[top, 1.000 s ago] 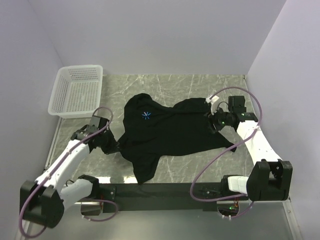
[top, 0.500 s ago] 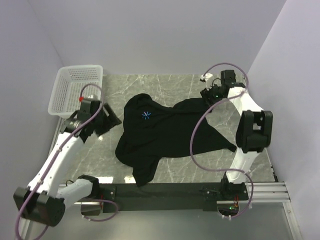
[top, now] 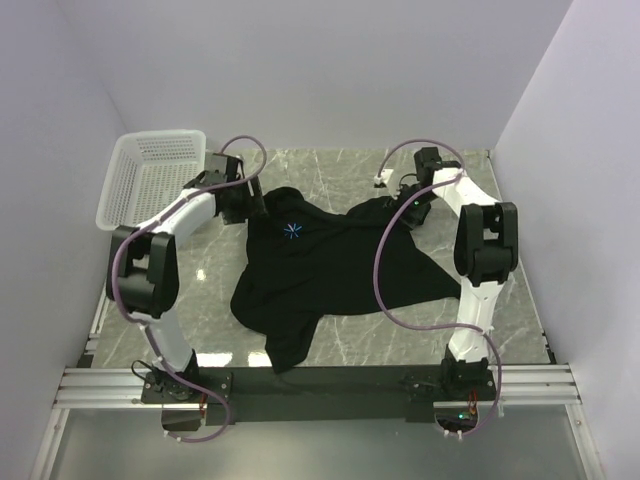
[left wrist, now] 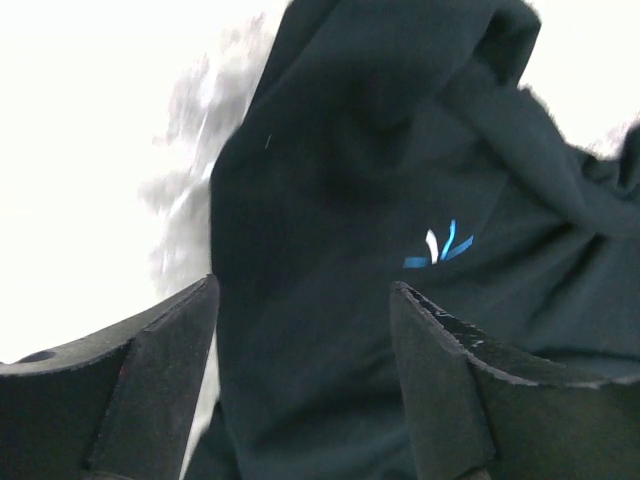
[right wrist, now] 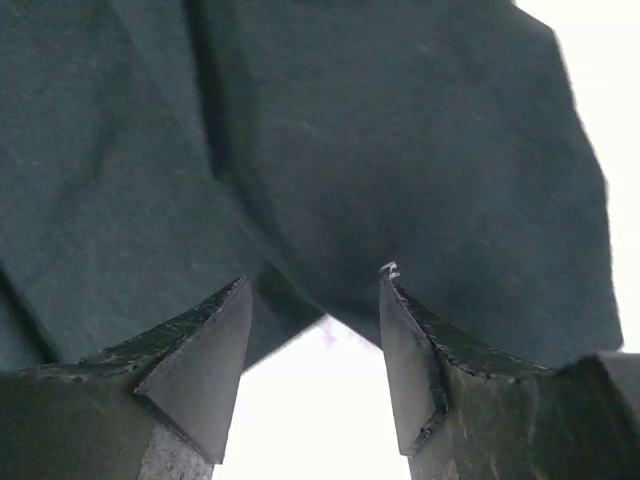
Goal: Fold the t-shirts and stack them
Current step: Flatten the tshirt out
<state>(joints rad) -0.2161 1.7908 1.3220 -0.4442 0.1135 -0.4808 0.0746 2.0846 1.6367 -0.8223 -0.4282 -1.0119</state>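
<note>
The black t-shirt (top: 330,270) lies crumpled and unfolded on the table (top: 340,170), nothing stacked yet, with the left pincer (left wrist: 305,300) and right pincer (right wrist: 315,290) both apart, gripping nothing.

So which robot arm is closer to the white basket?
Left. The left end effector is close to the basket, at the t-shirt's edge nearest it. The right end effector is over the t-shirt's opposite side, far from the basket.
</note>
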